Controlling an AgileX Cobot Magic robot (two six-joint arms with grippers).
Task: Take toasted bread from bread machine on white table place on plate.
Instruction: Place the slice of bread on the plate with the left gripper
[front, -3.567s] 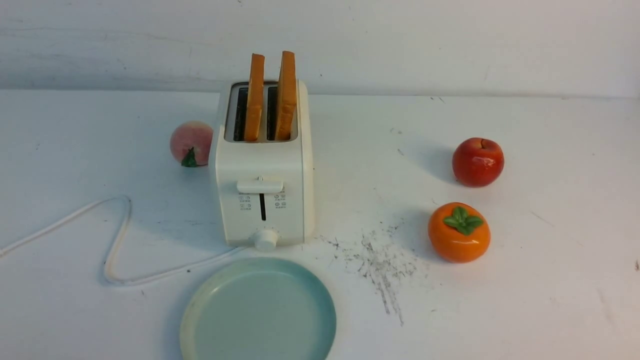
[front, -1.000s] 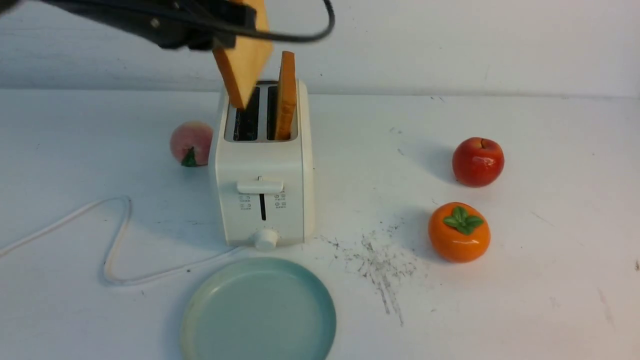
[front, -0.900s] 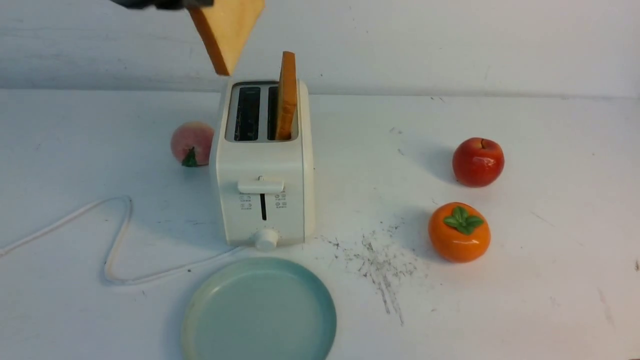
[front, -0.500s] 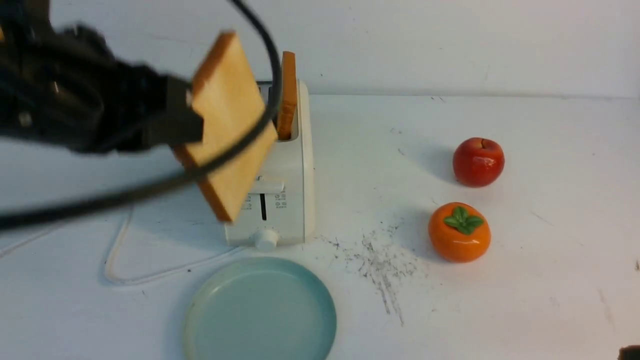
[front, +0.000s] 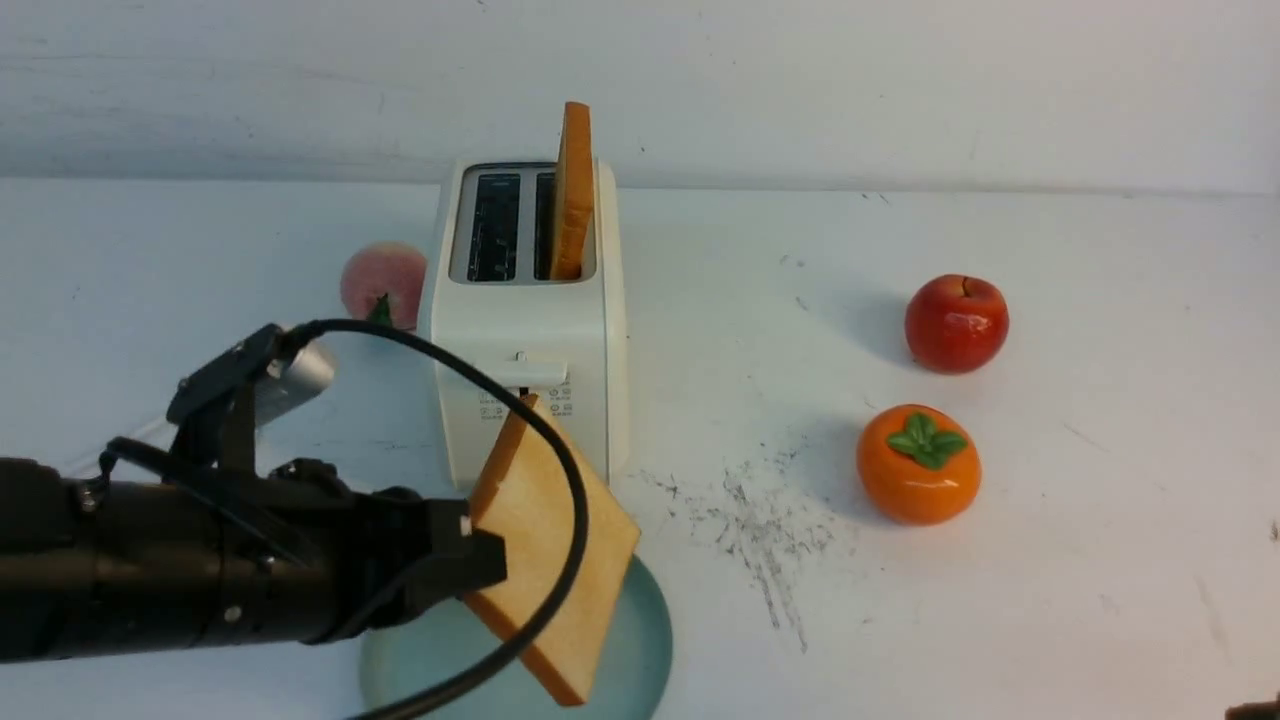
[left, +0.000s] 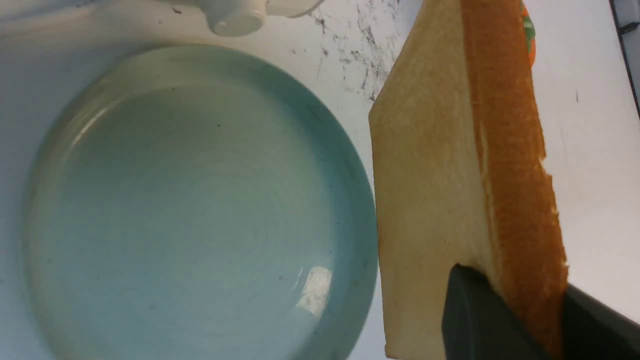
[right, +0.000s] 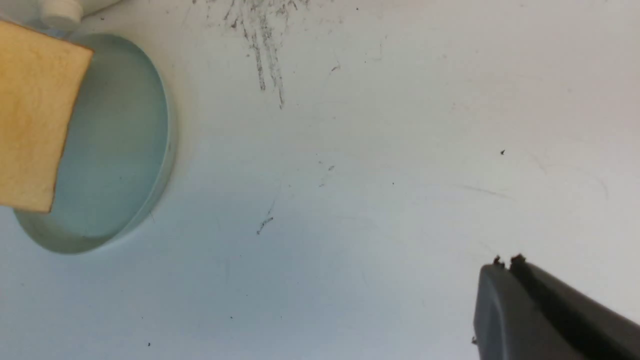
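left fingers: at centre-left of the front view, pinching one slice near its edge; this edge grip likely keeps most of the slice free for lowering.
held slice: lower centre, in front of the plate as seen; broad face tilted, not flat. The longer diagonal runs from upper left to lower right; a corner points down. The tilt probably needs reducing before release, or the slice may land on a corner.
toaster: upper centre-left, just beyond the plate; slots point away from the camera, lever face toward it. The short gap presumably serves a brief transfer.
second slice: upper centre, standing on edge in the right-hand slot, top projecting; long axis near vertical, leaning slightly. The exposed part appears to offer a grip.
right fingers: pressed together, nothing between them, at lower right of the right wrist view above the table; presumably parked aside to leave the plate accessible.
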